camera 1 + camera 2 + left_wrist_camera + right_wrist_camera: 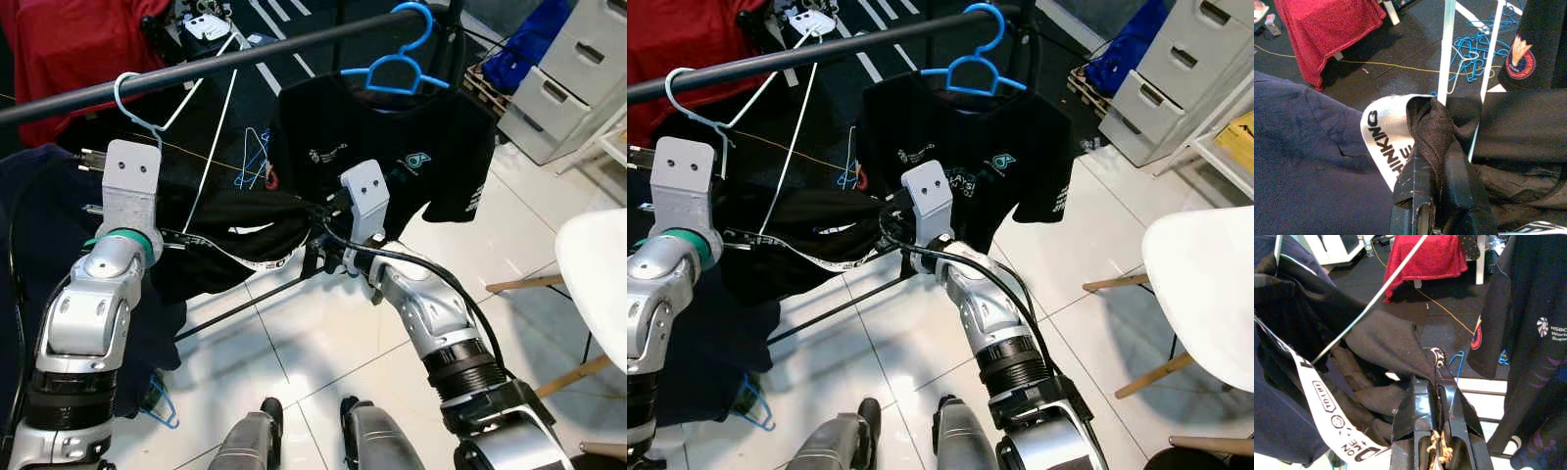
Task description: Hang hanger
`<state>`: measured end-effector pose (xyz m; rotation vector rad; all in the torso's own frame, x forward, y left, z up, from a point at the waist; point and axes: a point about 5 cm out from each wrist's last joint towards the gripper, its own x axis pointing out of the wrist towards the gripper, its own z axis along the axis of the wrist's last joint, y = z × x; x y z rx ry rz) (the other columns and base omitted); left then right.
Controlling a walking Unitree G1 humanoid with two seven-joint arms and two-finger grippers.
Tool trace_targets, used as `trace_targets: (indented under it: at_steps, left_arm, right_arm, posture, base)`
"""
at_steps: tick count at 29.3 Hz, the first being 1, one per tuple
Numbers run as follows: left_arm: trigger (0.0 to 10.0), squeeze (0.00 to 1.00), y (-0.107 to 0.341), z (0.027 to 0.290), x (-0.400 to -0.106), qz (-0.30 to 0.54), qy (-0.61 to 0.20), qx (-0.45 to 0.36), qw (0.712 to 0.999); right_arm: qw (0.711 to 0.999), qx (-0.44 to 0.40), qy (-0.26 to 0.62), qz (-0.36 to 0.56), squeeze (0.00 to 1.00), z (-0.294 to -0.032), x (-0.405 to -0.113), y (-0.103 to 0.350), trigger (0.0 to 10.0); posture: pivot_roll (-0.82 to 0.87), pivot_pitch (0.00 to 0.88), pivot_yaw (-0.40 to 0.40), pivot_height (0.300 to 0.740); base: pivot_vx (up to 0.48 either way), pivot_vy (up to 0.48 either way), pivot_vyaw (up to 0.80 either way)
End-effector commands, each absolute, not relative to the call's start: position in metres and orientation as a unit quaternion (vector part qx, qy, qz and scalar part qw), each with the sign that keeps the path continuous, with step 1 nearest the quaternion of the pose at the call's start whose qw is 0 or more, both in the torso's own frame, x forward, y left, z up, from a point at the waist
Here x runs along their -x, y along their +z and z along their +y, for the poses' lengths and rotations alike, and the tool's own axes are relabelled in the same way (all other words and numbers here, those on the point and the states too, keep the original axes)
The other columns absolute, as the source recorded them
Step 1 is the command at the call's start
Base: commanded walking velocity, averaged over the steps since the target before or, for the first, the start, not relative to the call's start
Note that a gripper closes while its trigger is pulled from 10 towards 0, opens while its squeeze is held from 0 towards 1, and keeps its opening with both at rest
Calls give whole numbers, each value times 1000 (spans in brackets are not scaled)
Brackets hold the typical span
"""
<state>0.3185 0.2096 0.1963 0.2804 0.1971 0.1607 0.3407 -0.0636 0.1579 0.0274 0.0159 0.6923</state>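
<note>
From the head views, a white hanger (132,103) hooks the black rail (245,54), its black garment (240,230) sagging in a bunch between both arms. In the left wrist view, the left pincer (1437,161) is clenched on a fabric fold. In the right wrist view, the right pincer (1436,382) pinches the other edge.

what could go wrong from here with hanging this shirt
1. Both the left gripper and right gripper pinch only folds of the black shirt, not the hanger, so cloth may slip out.
2. The pale hanger hook sits over the rail; if knocked, it might drop.
3. The shirt sags bunched between the arms and could slide off the hanger toward the floor.
</note>
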Motion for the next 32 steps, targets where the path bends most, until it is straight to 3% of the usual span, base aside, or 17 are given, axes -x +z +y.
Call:
trace_targets:
  at_steps: [1,5,6,16,17,20,24,29,32]
  left_arm:
    - [10000,0,182,208,-318,127,75,-145,978]
    - [10000,31,181,202,-323,121,64,-146,980]
    - [10000,1000,183,200,-325,113,64,-148,980]
    - [10000,1000,196,200,-321,76,40,-157,984]
    - [10000,0,202,201,-315,57,15,-158,986]
    - [10000,0,206,203,-312,44,0,-156,987]
    - [10000,0,231,218,-296,-20,-75,-168,983]
    - [10000,0,236,222,-291,-28,-99,-187,977]
    - [10000,0,237,225,-277,-18,-169,-226,959]
  right_arm:
    - [942,-16,335,10,0,-66,-339,155,0]
    - [944,-20,329,7,0,-67,-339,155,0]
    - [944,-20,328,6,0,-67,-339,156,0]
    - [947,-20,322,3,0,-70,-341,157,0]
    - [947,-21,322,3,0,-70,-341,157,0]
    - [947,-21,322,3,0,-70,-341,157,0]
    - [946,-23,322,3,0,-69,-340,157,0]
    - [946,-23,323,3,0,-69,-339,156,0]
    - [942,-19,336,8,0,-68,-332,151,0]
  posture:
    - [-164,129,75,740]
    - [-165,129,79,740]
    - [-165,127,80,740]
    - [-155,131,82,740]
    - [-146,137,84,740]
    - [-145,138,85,740]
    - [-131,147,85,740]
    - [-118,148,83,740]
    - [-100,147,81,740]
  base:
    - [0,0,0]
    - [0,0,0]
    - [0,0,0]
    - [0,0,0]
    - [0,0,0]
    - [0,0,0]
    - [0,0,0]
    - [0,0,0]
    - [0,0,0]
